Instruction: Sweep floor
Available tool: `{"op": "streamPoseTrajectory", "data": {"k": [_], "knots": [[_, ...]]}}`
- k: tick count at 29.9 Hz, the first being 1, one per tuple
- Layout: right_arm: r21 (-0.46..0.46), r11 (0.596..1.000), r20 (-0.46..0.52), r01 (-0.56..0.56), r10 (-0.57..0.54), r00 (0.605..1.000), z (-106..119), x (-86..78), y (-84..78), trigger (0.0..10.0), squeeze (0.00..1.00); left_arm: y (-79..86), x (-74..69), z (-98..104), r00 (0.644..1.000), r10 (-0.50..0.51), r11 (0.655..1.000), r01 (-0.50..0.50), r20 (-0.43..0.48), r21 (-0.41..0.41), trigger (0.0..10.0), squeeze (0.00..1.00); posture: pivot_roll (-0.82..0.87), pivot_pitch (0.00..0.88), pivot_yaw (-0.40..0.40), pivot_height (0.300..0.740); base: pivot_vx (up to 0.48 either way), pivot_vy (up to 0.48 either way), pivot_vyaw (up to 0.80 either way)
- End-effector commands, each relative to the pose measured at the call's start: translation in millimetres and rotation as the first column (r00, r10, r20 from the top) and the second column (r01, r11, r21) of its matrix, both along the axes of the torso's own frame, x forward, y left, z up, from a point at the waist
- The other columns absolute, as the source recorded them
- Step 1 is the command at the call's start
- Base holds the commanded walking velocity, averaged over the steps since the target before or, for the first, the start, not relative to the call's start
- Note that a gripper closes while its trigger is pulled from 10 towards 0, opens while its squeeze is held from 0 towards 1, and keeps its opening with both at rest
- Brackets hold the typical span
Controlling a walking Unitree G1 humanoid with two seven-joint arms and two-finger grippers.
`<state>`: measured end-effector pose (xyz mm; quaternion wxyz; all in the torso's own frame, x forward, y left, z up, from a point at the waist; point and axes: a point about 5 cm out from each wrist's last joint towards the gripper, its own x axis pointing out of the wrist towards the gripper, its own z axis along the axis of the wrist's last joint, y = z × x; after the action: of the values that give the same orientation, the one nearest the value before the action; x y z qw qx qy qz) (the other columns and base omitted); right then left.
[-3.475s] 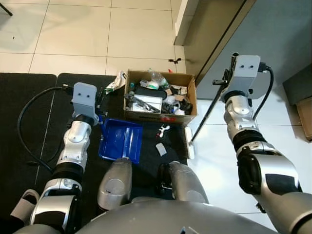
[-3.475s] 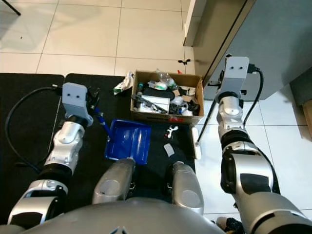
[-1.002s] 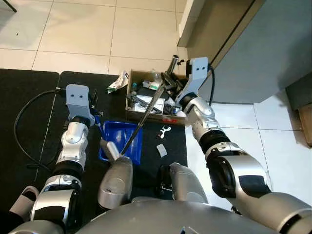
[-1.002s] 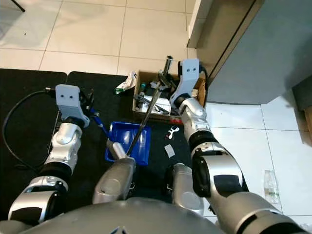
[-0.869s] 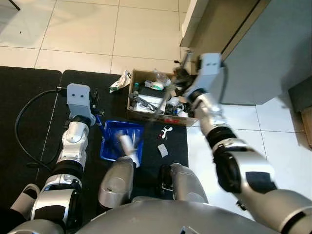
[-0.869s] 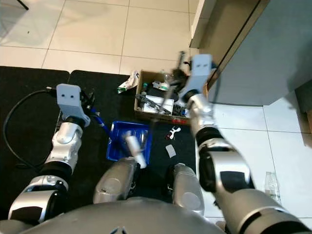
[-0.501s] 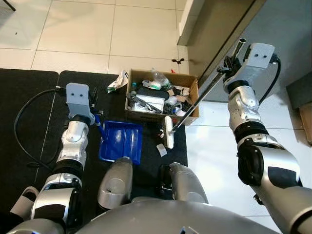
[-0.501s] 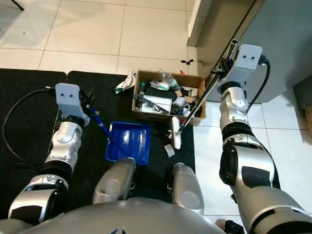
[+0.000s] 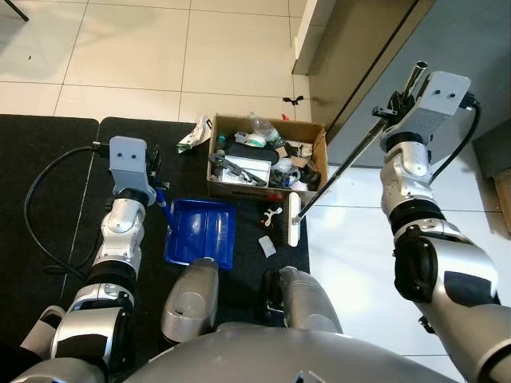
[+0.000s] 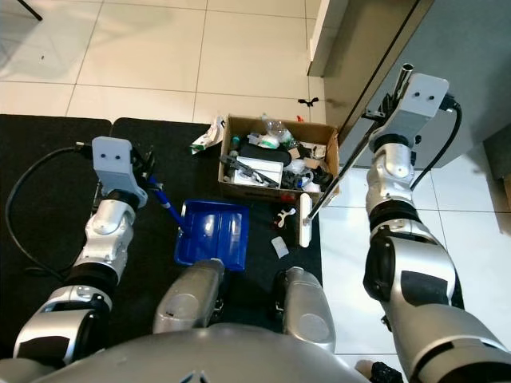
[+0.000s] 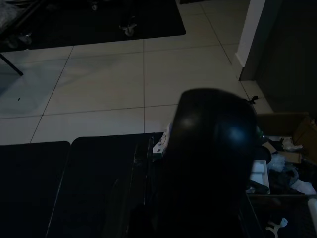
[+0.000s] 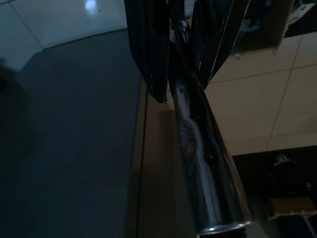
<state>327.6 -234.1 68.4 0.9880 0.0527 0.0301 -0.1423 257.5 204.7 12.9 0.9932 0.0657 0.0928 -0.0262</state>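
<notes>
I have the right gripper (image 9: 397,102) clamped on the metal pole of the broom (image 9: 339,166), high up by the grey cabinet (image 9: 447,48); the right wrist view shows both black fingers (image 12: 143,44) pressed against the shiny tube, with its cut end sticking out past them. The pole's long axis runs on a slant from that grip down toward my body and to my left, and the white broom head (image 9: 293,219) at the bottom sits on the black mat (image 9: 48,167) at its right edge, where the mat meets the white tile floor (image 9: 359,263). The head itself lies lengthwise, pointing away from me toward the cardboard box (image 9: 266,159) full of rubbish. Just beside the head, on its left, are two small scraps: a white clip-like piece (image 9: 272,214) and a pale flat bit (image 9: 266,246). The blue dustpan (image 9: 200,231) lies flat on the mat well left of them, its handle held up in my left gripper (image 9: 155,190); I cannot tell from these views how tightly those fingers close on it. My worry is the sweep leftward: the head starts close to the box's near corner, so a stroke angled too far forward could catch the box and shove it. I also judge the scraps could skid past the dustpan's lip if the pan lifts off the mat.
</notes>
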Motion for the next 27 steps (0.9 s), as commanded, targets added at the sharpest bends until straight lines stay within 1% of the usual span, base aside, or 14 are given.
{"op": "streamPoseTrajectory", "data": {"k": [1,4,6,8,10,11,15,18,20,21,22,24,27], "knots": [[0.026,0.999,0.024,0.047,-0.048,0.999,-1.8,-4.5,-5.7,10.0,0.0,-4.2,-10.7,-15.0,0.996,-0.021,1.0,0.021,-0.088,-0.007,10.0,0.0,0.27,0.0,-0.039,0.74,0.0,0.0,0.0],[0.027,0.998,0.023,0.05,-0.05,0.998,-2.6,-5.2,-5.9,10.0,0.0,-4.0,-10.8,-15.0,0.996,-0.022,1.0,0.022,-0.088,-0.006,10.0,0.0,0.27,0.0,-0.039,0.74,0.0,0.0,0.0],[0.004,0.999,0.01,0.047,-0.047,0.999,-9.5,-10.4,-2.6,10.0,0.0,-0.8,-11.3,-13.5,0.996,-0.031,1.0,0.031,-0.087,0.002,10.0,0.0,0.28,0.0,-0.005,0.74,0.0,0.0,0.0],[0.004,0.999,0.01,0.047,-0.047,0.999,-9.5,-10.4,-2.6,10.0,0.0,-0.8,-11.3,-13.5,0.996,-0.031,1.0,0.031,-0.087,0.002,10.0,0.0,0.28,0.0,-0.005,0.74,0.0,0.0,0.0],[-0.008,0.999,0.005,0.044,-0.044,0.999,-12.9,-13.1,-0.4,10.0,0.0,1.1,-11.6,-12.7,0.996,-0.035,0.999,0.036,-0.087,0.008,10.0,0.0,0.28,0.0,-0.002,0.74,0.0,0.0,0.0],[-0.01,0.999,0.002,0.042,-0.042,0.999,-15.9,-15.3,2.5,10.0,0.0,3.7,-12.2,-11.4,0.995,-0.043,0.999,0.044,-0.087,0.015,10.0,0.0,0.3,0.013,0.022,0.74,0.0,0.0,0.0],[-0.001,0.999,0.021,0.046,-0.046,0.999,-16.5,-15.9,8.7,10.0,0.0,8.4,-14.4,-9.1,0.994,-0.062,0.997,0.064,-0.088,0.031,10.0,0.0,0.3,0.029,0.034,0.74,0.0,0.0,0.0],[-0.018,0.999,0.073,0.038,-0.036,0.997,-6.6,-10.1,12.2,10.0,0.0,10.7,-17.4,-8.4,0.994,-0.065,0.997,0.069,-0.087,0.036,10.0,0.0,0.31,0.042,0.025,0.74,0.0,0.0,0.0],[-0.018,0.999,0.073,0.038,-0.036,0.997,-6.6,-10.1,12.2,10.0,0.0,10.7,-17.4,-8.4,0.994,-0.065,0.997,0.069,-0.087,0.036,10.0,0.0,0.31,0.042,0.025,0.74,0.0,0.0,0.0],[-0.029,0.999,0.102,0.039,-0.036,0.994,0.4,-6.4,11.2,10.0,0.0,9.9,-19.2,-9.0,0.994,-0.065,0.997,0.068,-0.087,0.034,10.0,0.0,0.31,0.049,0.019,0.74,0.0,0.0,0.0],[-0.029,0.999,0.102,0.039,-0.036,0.994,0.4,-6.4,11.2,10.0,0.0,9.9,-19.2,-9.0,0.994,-0.065,0.997,0.068,-0.087,0.034,10.0,0.0,0.31,0.049,0.019,0.74,0.0,0.0,0.0],[-0.031,0.997,0.136,0.067,-0.062,0.989,10.3,-1.6,5.9,10.0,0.0,5.9,-23.3,-11.1,0.994,-0.065,0.997,0.067,-0.089,0.025,10.0,0.0,0.31,0.065,0.012,0.74,0.0,0.0,0.0],[-0.027,0.996,0.143,0.088,-0.084,0.986,12.3,-0.9,3.2,10.0,0.0,4.2,-24.8,-12.0,0.994,-0.066,0.997,0.068,-0.091,0.021,10.0,0.0,0.32,0.067,0.011,0.74,0.0,0.0,0.0]]}}
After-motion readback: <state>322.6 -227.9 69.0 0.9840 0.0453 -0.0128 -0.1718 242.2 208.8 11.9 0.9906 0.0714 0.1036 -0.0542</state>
